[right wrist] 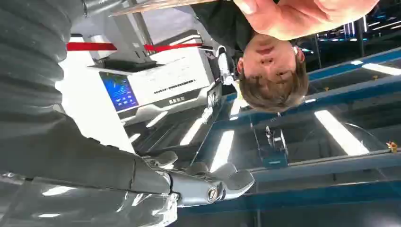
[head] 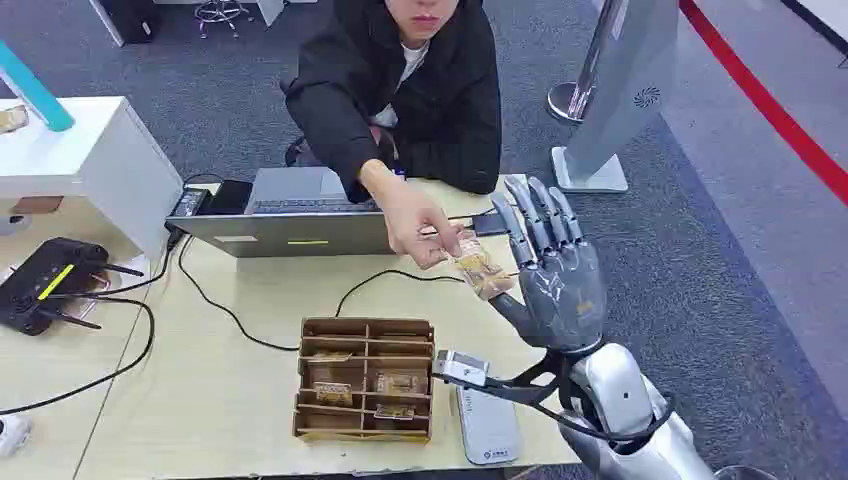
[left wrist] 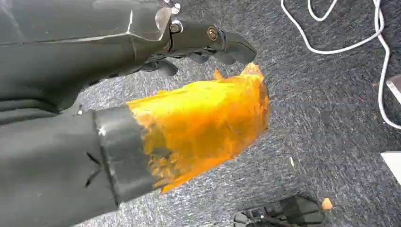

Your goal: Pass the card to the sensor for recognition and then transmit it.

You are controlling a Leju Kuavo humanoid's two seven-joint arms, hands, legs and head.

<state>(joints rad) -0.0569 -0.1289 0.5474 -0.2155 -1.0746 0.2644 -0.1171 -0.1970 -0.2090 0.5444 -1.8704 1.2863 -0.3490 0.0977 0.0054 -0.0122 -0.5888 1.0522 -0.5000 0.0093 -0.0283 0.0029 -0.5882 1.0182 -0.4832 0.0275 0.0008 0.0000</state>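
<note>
Over the table (head: 230, 400), right hand (head: 555, 270) and person's hand (head: 420, 230) hold card (head: 480, 272).

We take this for an office or demo hall: grey carpet (head: 700, 270) with a red barrier belt above it, a light wooden desk (head: 230, 400) carrying a laptop (head: 290, 215), a router (head: 45, 285) and cables, and a freestanding kiosk (head: 615, 90) beside it, long ceiling lights overhead.

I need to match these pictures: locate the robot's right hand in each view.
Head view: right hand raised right of centre, fingers up, card at its thumb.
Left wrist view: not in it.
Right wrist view: the hand along the lower left.
Shared landmark: the person's hand.
</note>
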